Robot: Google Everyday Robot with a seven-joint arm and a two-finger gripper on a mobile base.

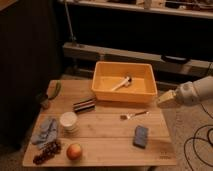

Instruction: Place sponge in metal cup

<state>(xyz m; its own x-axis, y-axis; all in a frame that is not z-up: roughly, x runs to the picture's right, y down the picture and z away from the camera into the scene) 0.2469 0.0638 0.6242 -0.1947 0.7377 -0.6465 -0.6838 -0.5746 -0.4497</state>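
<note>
The sponge (pixel 140 136) lies flat on the front right part of the wooden worktop (pixel 105 132), well apart from the metal cup (pixel 44 100), which stands at the left edge. The end effector (pixel 161 101) hangs just off the worktop's right side, near the yellow bin (pixel 122 96), with its fingers closed together and holding nothing.
</note>
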